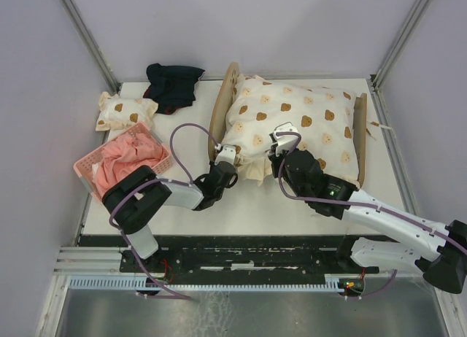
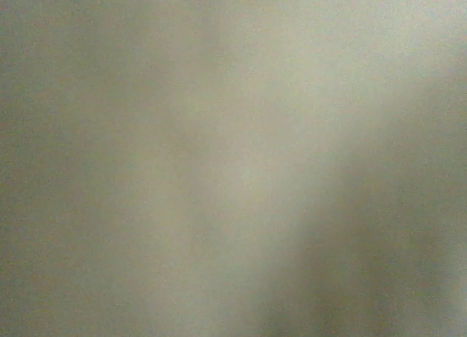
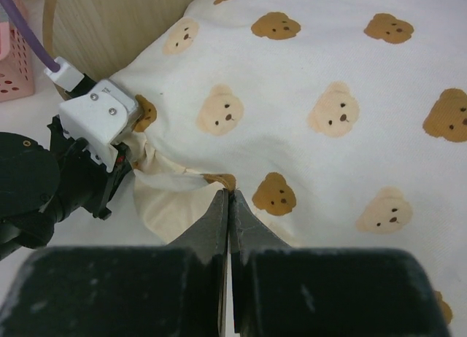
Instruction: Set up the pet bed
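Pet bed [image 1: 219,118]: plywood frame on the table, just right of the pink basket [image 1: 107,145] and a little farther from the arm bases. Its long axis runs straight away from the basket, with the arched headboard [image 1: 228,78] at the basket end and the low footboard [image 1: 360,133] at the far end. A bear-print quilt [image 1: 306,122] is heaped over the frame and hides what lies inside. Its near corner on the basket side spills off the frame.

Left gripper [image 1: 225,155]: at that spilled corner, between basket and bed. Cloth bunches against it, and its own camera gives only blur. The jaws are shut together.

Right gripper [image 3: 228,206]: farther from the basket, at the quilt's near hem. The fingers are pressed together, tips at the hem fold. Whether cloth is nipped is unclear.

Judgement: the bed lies beyond both grippers, broadside on. The left arm is nearer the headboard corner, the right nearer mid-length. Smoothing the quilt likely means drawing it along the long axis, away from the basket.
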`<state>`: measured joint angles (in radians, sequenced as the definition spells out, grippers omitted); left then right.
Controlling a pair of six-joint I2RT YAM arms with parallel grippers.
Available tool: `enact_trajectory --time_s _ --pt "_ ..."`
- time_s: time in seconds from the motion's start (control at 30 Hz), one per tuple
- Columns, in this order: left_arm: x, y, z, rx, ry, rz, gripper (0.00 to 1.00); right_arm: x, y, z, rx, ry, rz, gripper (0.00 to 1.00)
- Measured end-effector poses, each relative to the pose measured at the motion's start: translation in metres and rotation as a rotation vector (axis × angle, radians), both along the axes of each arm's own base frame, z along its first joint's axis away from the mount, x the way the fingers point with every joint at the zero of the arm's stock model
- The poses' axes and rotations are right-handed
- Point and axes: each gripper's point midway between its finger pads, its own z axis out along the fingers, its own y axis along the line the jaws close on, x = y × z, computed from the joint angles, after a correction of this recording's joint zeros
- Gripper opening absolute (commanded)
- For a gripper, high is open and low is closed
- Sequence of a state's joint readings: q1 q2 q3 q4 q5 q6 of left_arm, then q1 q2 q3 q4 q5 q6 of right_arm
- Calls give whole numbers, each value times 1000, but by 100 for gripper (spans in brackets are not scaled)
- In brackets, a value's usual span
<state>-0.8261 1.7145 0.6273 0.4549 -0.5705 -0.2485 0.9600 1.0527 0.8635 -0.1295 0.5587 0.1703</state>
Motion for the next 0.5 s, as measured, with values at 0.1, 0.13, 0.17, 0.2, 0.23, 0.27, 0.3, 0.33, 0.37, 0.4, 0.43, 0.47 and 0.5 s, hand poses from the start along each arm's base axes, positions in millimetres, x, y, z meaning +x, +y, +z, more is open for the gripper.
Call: enact_trajectory --time_s 0.1,0.13,0.17,0.2,0.23,0.27,0.3,0.33,0.37,0.4,0.43,0.47,0.5 --pt "-1 -1 -1 -3 5 -1 3 -1 -1 -6 -11 8 1 2" --pt "-1 0 0 -6 7 0 3 -2 -2 -9 -17 13 1 2" --pt "-2 0 0 -10 13 -1 3 -2 -3 -12 -22 17 0 2" --pt "-5 0 0 -22 22 0 3 -2 -3 -14 -26 20 0 2" --pt "-9 2 0 -37 34 4 3 -3 -4 -18 -30 25 2 2" --pt "-14 5 0 -47 48 11 3 -3 -4 -20 -33 29 4 2" --pt "-19 8 0 -59 58 17 3 -4 -4 -22 -35 33 6 2" --pt "-24 10 -1 -72 72 18 3 -4 -4 -25 -39 37 6 2" --pt "-29 13 -1 -87 84 27 3 -5 -4 -26 -41 40 7 2" --pt "-35 16 -1 -105 95 33 3 -5 -4 -29 -44 44 9 2" --pt "-40 19 -2 -125 106 36 3 -6 -4 -30 -45 47 12 2" --pt "-45 21 -2 -144 116 40 3 -6 -4 -30 -45 48 13 2" --pt "-49 23 -2 -156 122 42 3 -6 -3 -31 -45 49 15 2"
